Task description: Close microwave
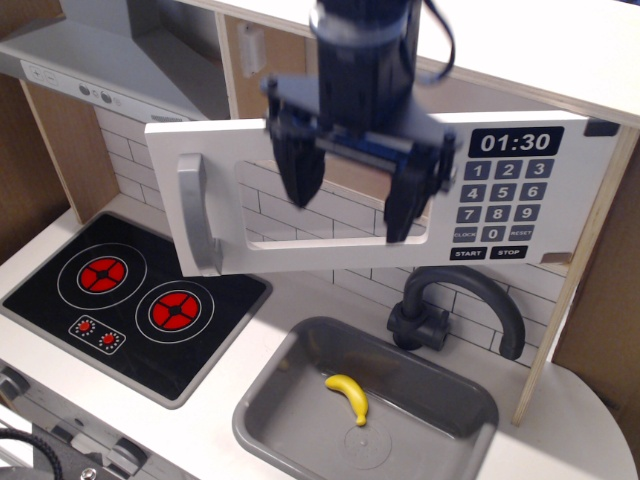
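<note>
The toy microwave's wide white door (215, 150) stands swung open toward me, hinged at the right. It has a grey vertical bar handle (195, 212) at its left end, a clear window, a black clock display (515, 142) reading 01:30 and a grey keypad (494, 205). My gripper (352, 208) hangs open in front of the door's window, its two black fingers (296, 170) spread wide. It holds nothing. It hides part of the window.
A black hob (130, 300) with two red burners lies at the lower left. A grey sink (290, 410) holds a yellow banana (350, 395), with a dark tap (455, 300) behind it. A grey slanted range hood (110, 60) sits at the upper left.
</note>
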`<state>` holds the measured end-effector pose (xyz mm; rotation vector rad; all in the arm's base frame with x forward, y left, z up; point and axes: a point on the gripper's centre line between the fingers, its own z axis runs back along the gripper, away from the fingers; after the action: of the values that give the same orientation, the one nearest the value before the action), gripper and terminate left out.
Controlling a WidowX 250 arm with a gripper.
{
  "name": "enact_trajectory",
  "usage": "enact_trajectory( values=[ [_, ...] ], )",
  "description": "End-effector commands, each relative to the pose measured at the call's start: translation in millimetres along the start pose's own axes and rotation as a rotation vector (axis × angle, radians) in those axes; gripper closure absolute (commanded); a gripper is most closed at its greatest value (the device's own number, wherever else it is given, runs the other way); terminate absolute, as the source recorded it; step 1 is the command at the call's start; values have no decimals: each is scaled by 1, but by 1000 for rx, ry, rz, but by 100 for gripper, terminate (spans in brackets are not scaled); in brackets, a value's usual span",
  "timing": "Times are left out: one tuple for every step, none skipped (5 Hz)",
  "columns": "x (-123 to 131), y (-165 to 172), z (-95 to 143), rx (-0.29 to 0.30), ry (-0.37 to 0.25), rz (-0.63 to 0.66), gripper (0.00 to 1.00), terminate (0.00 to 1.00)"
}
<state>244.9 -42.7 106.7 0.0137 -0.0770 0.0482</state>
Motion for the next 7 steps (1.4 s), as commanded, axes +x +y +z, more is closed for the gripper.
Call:
enact_trajectory(
  values=[
    [26, 32, -41, 35, -80, 76, 0, 0],
    [40, 49, -54, 67, -132, 69, 0, 0],
    [56, 60, -54, 62, -168, 83, 0, 0],
    [73, 67, -52, 45, -219, 90, 0, 0],
    [66, 64, -41, 8, -268, 14, 0, 0],
    [55, 63, -30, -7, -261, 11, 0, 0],
    [62, 69, -40, 15, -281, 19, 0, 0]
  ],
)
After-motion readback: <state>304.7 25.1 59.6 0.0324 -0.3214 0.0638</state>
